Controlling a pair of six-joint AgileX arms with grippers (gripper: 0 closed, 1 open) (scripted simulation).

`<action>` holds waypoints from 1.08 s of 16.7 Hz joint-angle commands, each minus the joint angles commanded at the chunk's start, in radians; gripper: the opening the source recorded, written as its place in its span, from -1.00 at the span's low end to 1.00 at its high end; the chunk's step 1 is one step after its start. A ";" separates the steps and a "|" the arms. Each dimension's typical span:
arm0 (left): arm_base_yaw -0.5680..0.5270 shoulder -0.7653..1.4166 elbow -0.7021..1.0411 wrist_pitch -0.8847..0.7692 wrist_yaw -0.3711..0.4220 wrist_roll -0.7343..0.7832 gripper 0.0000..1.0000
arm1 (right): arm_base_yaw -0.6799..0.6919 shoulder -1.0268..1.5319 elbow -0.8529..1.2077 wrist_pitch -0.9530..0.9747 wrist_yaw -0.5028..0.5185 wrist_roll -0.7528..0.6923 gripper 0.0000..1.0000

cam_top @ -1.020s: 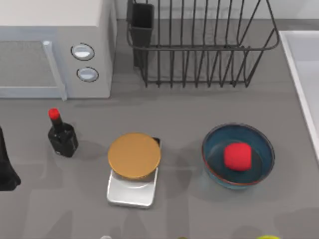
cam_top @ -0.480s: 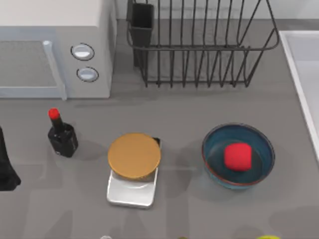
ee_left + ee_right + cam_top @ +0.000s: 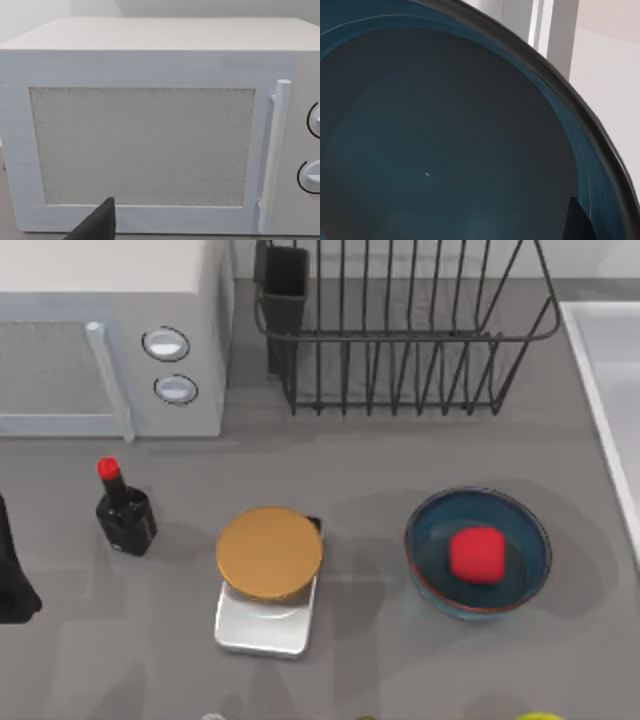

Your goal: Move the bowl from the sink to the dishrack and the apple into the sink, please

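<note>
Jaws first: the left jaws, on the left arm (image 3: 10, 585), sit low at the tabletop's (image 3: 350, 460) left edge. They face the microwave (image 3: 145, 145), whose door and handle stand close in the left wrist view. One dark tip shows against the door, and I cannot tell whether these jaws are open or closed. The right jaws are just at a second bowl (image 3: 445, 140), deep blue inside with a dark rim. The right wrist view looks into its hollow with pale surfaces behind. A dark sliver shows at that bowl's rim, and again I cannot tell if the jaws are open, closed or gripping. On the tabletop, right of centre, stands a blue bowl (image 3: 425, 540) with a reddish rim. The apple (image 3: 476, 555) rests inside it, a little right of its middle. The sink (image 3: 612, 350) lies along the right edge, partly in view and near that bowl without touching it. The dishrack (image 3: 400, 335) stands at the back, with its cutlery cup (image 3: 285, 285) at its left corner, beside the microwave. Left of the bowl, a golden-brown disc (image 3: 269, 552) sits on a silver scale (image 3: 262, 625). Farther left is a black bottle (image 3: 124, 512) with a red cap. A yellow-green thing (image 3: 540, 717) peeks in at the front edge.
</note>
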 joint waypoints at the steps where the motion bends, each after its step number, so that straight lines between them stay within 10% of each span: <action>1: 0.000 0.000 0.000 0.000 0.000 0.000 1.00 | 0.095 0.011 0.004 0.073 0.045 0.044 -1.00; 10: 0.000 0.000 0.000 0.000 0.000 0.000 1.00 | 0.786 0.067 -0.010 0.811 0.445 0.391 -1.00; 18: 0.000 0.000 0.000 0.000 0.000 0.000 1.00 | 1.024 0.059 -0.040 1.152 0.620 0.507 -1.00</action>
